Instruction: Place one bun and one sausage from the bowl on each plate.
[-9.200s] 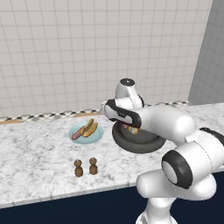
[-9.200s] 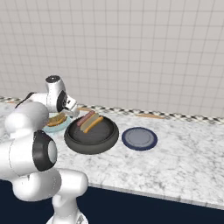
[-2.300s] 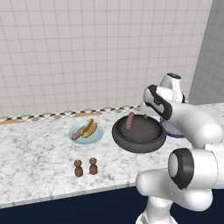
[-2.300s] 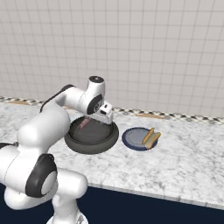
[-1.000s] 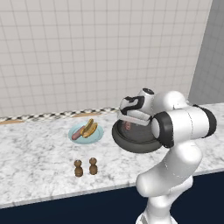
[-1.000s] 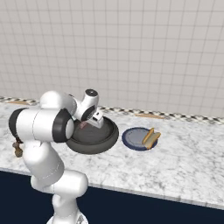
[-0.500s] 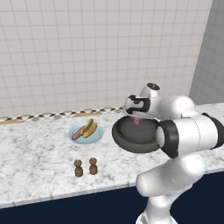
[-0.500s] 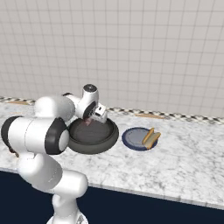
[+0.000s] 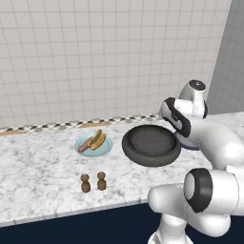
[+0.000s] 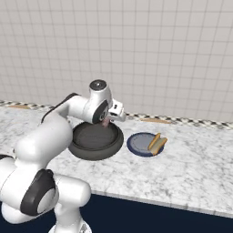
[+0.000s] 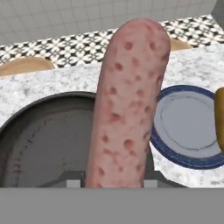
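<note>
My gripper [image 10: 107, 120] is shut on a reddish-pink sausage [image 10: 105, 122], held just above the far right rim of the dark grey bowl [image 10: 91, 154]. In the hand view the sausage [image 11: 127, 109] stands upright between the fingertips of the gripper [image 11: 113, 181], over the bowl [image 11: 43, 144], which has nothing else in it. Right of the bowl lies the navy plate [image 10: 138, 142] with a golden bun [image 10: 157, 143] on it; the hand view shows that plate [image 11: 183, 127] and the bun's edge [image 11: 220, 118]. The teal plate [image 9: 106, 148] carries a bun [image 9: 98, 139] and a sausage [image 9: 84, 146].
Two brown wooden shakers [image 9: 86, 183] [image 9: 101, 180] stand near the counter's front edge, left of the bowl [image 9: 128, 152]. A tiled wall runs close behind the counter. My own arm hides most of the navy plate in the left base view.
The gripper has risen from the bowl's inside with the sausage and swung toward the bowl's far right rim, nearer the navy plate.
</note>
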Controlling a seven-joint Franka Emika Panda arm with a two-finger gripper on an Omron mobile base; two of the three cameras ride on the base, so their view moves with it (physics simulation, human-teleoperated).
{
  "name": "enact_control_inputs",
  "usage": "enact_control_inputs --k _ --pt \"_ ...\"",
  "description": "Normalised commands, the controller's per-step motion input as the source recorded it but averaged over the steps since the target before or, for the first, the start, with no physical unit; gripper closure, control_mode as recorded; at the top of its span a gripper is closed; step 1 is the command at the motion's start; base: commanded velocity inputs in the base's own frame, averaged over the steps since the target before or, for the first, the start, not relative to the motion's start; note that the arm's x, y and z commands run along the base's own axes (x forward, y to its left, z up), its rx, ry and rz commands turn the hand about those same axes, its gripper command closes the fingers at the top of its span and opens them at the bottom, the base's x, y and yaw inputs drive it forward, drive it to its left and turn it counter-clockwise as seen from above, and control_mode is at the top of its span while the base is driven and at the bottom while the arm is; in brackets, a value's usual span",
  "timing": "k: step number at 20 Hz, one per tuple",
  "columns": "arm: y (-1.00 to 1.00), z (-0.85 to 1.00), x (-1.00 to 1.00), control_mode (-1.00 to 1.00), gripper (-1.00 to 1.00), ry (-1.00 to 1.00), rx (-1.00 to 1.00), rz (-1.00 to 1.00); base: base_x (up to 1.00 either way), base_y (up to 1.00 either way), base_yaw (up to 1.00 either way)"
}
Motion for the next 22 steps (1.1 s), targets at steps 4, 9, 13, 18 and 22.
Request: enact_control_inputs --k 4,9,13,18,22 --pt "-0.87 0.20 -0.45 -1.00 1.00 0.00 -0.09 0.00 0.00 0.00 0.00" --pt "-0.71 -0.65 -0.02 -1.00 1.00 0.00 -0.02 0.04 0.00 0.00 0.00" --pt "-0.21 -0.58 0.15 -1.00 1.00 0.00 0.00 0.10 0.00 0.00 0.00" --pt "-0.05 -0.29 0.67 -1.00 1.00 0.01 0.00 0.05 0.00 0.00 0.00" --pt "-0.24 -0.27 0.47 -1.00 1.00 0.09 0.00 0.00 0.00 0.00 0.00"
